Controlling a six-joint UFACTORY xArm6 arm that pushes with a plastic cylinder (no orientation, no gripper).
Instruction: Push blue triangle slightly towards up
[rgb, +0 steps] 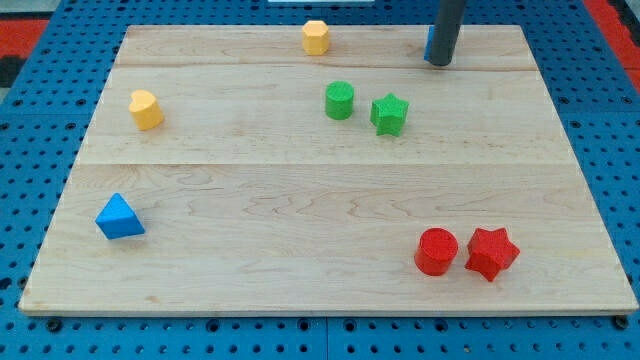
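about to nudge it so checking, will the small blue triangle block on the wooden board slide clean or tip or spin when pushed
The small blue triangle block sits flat on a wide face, so it will probably slide rather than tip or roll. Its slanted sides suggest an off-centre push may spin it. The smooth wooden board looks low in friction, so it likely moves easily. My tip is far off, at the view's top right.

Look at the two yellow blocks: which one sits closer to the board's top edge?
The yellow block at the view's top centre. It sits almost at the board's top edge, while the other yellow block lies lower, near the left edge.
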